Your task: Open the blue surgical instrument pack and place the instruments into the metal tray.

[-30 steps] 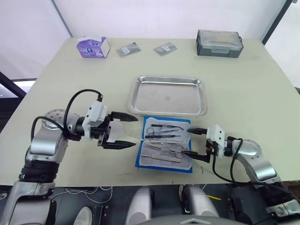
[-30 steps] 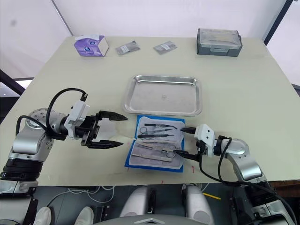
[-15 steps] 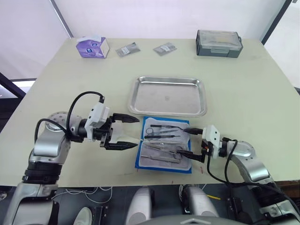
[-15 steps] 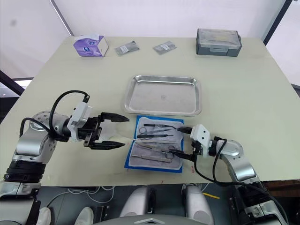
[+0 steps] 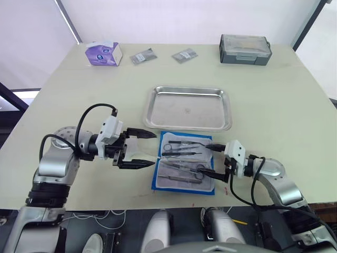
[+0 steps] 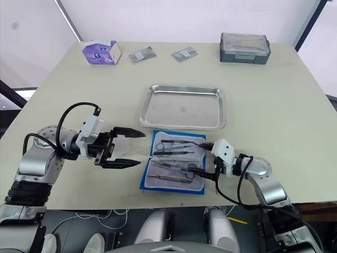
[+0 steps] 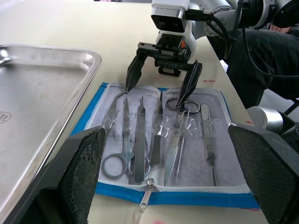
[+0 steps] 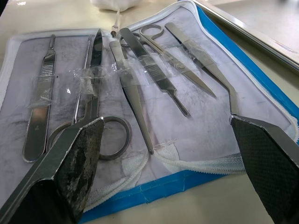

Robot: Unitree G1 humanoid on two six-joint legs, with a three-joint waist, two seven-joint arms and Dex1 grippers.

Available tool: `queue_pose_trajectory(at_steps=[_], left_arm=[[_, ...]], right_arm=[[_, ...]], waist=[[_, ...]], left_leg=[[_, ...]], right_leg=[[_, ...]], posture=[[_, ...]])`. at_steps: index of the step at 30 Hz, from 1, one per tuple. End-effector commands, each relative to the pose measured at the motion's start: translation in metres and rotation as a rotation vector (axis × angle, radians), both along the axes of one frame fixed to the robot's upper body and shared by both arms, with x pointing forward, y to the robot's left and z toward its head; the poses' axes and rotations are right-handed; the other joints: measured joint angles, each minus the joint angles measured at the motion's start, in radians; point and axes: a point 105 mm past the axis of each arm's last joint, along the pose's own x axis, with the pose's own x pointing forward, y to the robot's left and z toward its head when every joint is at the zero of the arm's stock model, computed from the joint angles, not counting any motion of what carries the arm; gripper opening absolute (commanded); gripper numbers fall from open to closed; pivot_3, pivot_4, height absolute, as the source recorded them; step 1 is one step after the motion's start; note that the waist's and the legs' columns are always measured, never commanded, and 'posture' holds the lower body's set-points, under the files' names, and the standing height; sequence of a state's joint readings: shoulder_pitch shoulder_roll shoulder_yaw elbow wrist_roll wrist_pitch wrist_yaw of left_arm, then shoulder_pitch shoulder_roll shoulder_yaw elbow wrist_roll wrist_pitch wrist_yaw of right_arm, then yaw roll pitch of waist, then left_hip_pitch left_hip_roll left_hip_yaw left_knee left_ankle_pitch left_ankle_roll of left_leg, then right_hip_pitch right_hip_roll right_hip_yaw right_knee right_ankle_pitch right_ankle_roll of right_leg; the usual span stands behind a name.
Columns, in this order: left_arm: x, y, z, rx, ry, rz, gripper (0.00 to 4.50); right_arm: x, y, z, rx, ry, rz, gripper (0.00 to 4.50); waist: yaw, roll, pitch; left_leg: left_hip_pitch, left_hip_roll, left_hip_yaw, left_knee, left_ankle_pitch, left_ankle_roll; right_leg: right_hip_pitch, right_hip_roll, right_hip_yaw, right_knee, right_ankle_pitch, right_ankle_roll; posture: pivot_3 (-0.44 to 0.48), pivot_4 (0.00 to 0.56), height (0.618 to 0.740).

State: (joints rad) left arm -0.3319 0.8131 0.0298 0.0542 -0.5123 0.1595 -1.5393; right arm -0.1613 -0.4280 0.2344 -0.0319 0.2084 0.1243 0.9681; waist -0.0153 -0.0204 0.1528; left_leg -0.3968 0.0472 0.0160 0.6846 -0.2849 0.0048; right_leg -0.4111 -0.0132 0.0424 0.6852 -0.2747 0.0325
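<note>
Instruments (image 8: pixel 135 88), slim and steel, lay in my opened flat blue fabric pack (image 5: pixel 184 167); the shiny rectangular metal tray (image 5: pixel 188 108) held nothing, and both my left tool (image 5: pixel 141 149) and right tool (image 5: pixel 209 160) were spread apart, gripping nothing.

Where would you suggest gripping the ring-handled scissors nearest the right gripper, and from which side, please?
Probably at the shank just past the ring handles of the scissors, coming from above with the right gripper, whose fingers stand open at the opened blue pack. They lie flat under a clear strap, so sliding them out toward the rings looks easiest.
</note>
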Motion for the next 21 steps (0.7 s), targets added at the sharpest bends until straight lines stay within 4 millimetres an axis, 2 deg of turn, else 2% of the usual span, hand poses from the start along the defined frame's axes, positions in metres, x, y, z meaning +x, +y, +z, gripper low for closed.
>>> queue_pose_trajectory(at_steps=[1,5,10,12,13,14,16,17,21], left_arm=[[0.01,0.0,0.005,-0.012,-0.053,0.04,4.43],[0.026,0.0,0.0,-0.016,-0.045,0.114,4.43],[0.037,-0.007,-0.006,-0.012,-0.021,0.087,4.43],[0.04,-0.008,-0.008,-0.011,-0.006,0.069,3.91],[0.042,-0.009,-0.009,-0.01,-0.004,0.063,3.8],[0.044,-0.009,-0.01,-0.003,-0.006,0.059,3.25],[0.049,-0.01,-0.014,0.022,-0.024,0.051,2.47],[0.051,-0.011,-0.018,0.044,-0.031,0.035,2.22],[0.059,-0.011,-0.023,0.074,-0.041,0.015,2.22]], right_arm=[[-0.012,0.003,-0.03,-0.067,0.13,0.005,4.5],[-0.011,0.005,-0.031,-0.079,0.121,0.008,4.5],[-0.01,0.005,-0.032,-0.085,0.119,0.012,4.5],[-0.009,0.005,-0.031,-0.086,0.119,0.012,4.5],[-0.009,0.004,-0.031,-0.087,0.118,0.011,4.5],[-0.009,0.004,-0.031,-0.087,0.118,0.011,4.5],[-0.008,0.004,-0.031,-0.088,0.114,0.005,4.5],[-0.007,0.004,-0.031,-0.087,0.112,0.001,4.5],[-0.008,0.003,-0.031,-0.088,0.111,-0.002,4.5]], waist=[[0.0,0.0,0.0],[-0.001,-0.002,-0.002],[-0.003,-0.003,-0.002],[-0.006,-0.003,-0.002],[-0.006,-0.003,-0.002],[-0.006,-0.003,-0.002],[-0.006,-0.003,-0.002],[-0.006,-0.003,-0.002],[-0.005,-0.003,-0.002]], left_leg=[[0.0,0.0,0.0,0.0,0.0,0.0],[0.001,0.0,0.0,0.0,0.0,0.0],[0.001,0.0,0.0,0.0,0.0,0.0],[0.001,0.0,0.0,0.0,0.0,0.0],[0.001,0.001,0.0,0.0,0.0,0.0],[0.001,0.001,0.0,0.0,0.0,0.0],[0.002,0.001,0.0,0.0,0.0,0.0],[0.002,0.001,0.0,0.0,0.0,0.0],[0.002,0.0,0.0,0.0,0.0,0.0]], right_leg=[[0.0,0.0,0.0,0.0,0.0,0.0],[0.0,0.001,0.0,0.0,0.0,0.0],[0.0,0.001,0.001,0.001,0.0,0.0],[0.0,0.002,0.001,0.001,0.0,0.0],[0.0,0.002,0.001,0.001,0.0,0.0],[0.0,0.002,0.001,0.001,0.0,0.0],[0.0,0.002,0.001,0.002,0.0,0.0],[0.0,0.002,0.001,0.002,0.0,0.0],[0.0,0.002,0.001,0.002,0.0,-0.001]], posture=[[0.0,0.15,0.731],[0.0,0.15,0.731],[0.0,0.15,0.731],[0.0,0.15,0.731],[0.0,0.15,0.731],[0.0,0.15,0.731],[0.0,0.15,0.731],[0.0,0.15,0.731],[0.0,0.15,0.731]])
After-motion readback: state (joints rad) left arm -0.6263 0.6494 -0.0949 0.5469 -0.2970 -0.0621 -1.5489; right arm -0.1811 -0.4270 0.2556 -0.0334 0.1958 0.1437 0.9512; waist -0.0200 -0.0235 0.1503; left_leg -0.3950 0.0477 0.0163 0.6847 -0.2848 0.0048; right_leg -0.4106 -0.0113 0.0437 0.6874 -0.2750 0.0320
